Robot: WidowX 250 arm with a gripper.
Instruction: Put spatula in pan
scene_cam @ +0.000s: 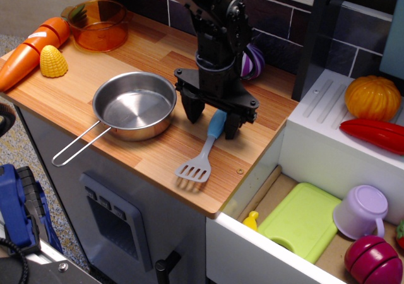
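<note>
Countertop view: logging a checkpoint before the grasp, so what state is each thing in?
gripper: open, fingers straddling the spatula handle
spatula: flat on the counter, outside the pan
pan: upright, empty
orange pot: upright
drawer: open
purple cup: upside down

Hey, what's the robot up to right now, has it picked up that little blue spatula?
Gripper open, fingers straddling the spatula handle. Spatula flat on the counter, not lifted. Pan empty, just left; nothing in the way.
</note>
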